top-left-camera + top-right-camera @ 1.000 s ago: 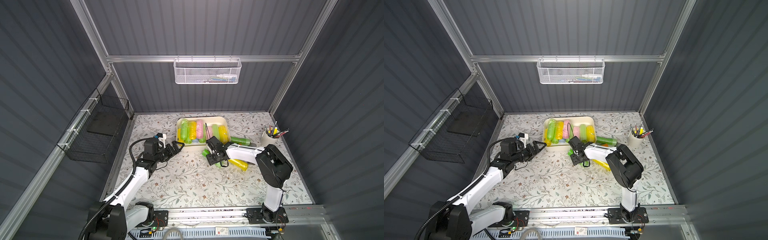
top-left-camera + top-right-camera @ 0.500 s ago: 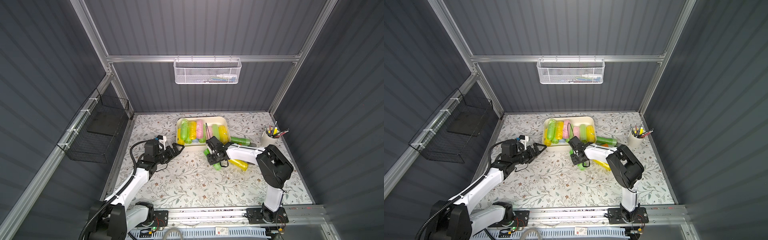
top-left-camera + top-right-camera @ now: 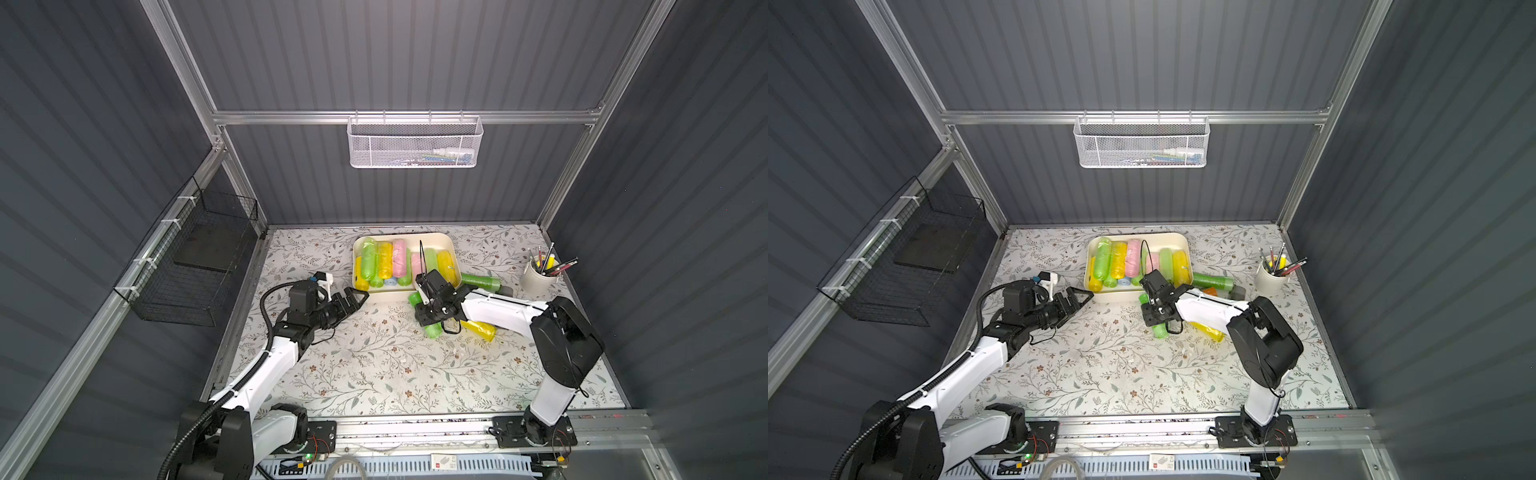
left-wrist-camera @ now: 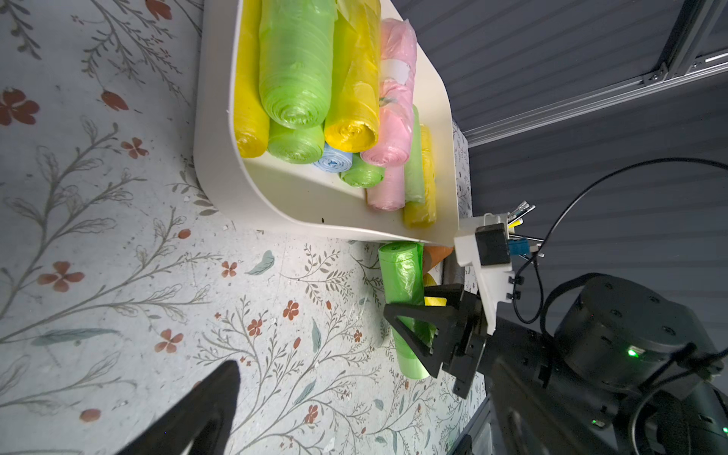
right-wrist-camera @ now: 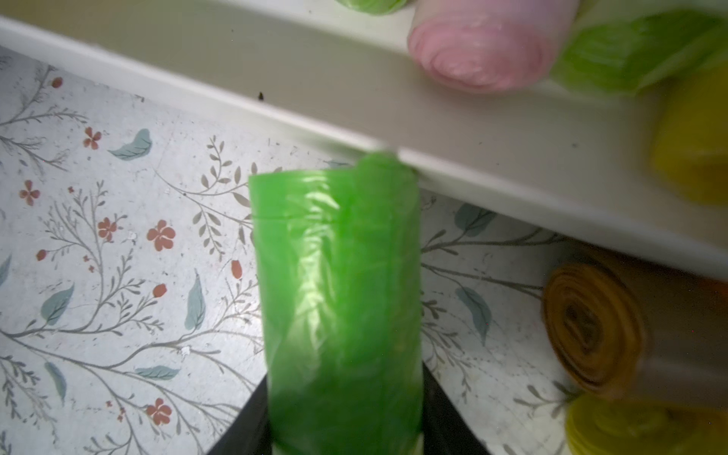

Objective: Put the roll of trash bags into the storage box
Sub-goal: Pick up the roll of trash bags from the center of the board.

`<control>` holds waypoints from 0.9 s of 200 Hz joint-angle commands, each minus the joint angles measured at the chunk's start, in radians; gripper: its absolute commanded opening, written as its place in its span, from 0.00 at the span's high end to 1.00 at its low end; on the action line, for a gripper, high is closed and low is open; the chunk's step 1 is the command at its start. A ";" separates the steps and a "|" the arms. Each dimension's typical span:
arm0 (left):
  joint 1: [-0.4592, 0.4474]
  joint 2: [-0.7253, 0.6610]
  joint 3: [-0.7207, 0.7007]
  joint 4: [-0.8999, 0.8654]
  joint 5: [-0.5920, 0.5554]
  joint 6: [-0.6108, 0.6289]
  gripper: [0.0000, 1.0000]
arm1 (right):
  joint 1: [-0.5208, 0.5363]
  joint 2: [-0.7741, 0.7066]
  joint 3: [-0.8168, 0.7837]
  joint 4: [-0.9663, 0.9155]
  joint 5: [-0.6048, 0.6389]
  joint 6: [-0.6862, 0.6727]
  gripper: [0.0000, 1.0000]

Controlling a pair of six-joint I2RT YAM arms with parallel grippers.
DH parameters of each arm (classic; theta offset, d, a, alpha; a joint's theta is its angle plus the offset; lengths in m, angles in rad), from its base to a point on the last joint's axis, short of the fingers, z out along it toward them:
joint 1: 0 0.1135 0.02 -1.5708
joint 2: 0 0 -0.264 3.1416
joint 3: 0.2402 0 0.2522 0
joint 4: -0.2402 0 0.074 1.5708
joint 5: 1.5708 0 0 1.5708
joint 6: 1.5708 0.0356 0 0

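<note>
Now grasp step: right pincer (image 4: 409, 315) clamped on green roll (image 5: 338, 299) just beside storage box (image 4: 220, 165); left pincer (image 3: 353, 298) spread apart, idle. Next: lift over rim, release inside.

Green roll (image 3: 433, 331) half hidden under right hand (image 3: 424, 307), mesh basket (image 3: 415, 143) contents indistinct

One green roll (image 5: 338, 307) seemingly touches storage box (image 5: 512, 149)

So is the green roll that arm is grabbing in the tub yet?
Out: the green roll lies outside the storage box's wall, over the floral mat.
</note>
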 commanded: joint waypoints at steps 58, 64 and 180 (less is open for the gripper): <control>0.007 0.016 0.034 -0.050 0.007 0.080 0.00 | -0.004 -0.160 -0.010 0.049 -0.073 0.038 0.55; 0.006 0.020 0.035 -0.045 0.010 0.076 0.00 | -0.004 -0.167 -0.010 0.054 -0.080 0.042 0.55; 0.005 0.041 0.076 -0.003 0.029 0.078 0.00 | -0.003 -0.197 0.000 0.086 -0.134 0.081 0.54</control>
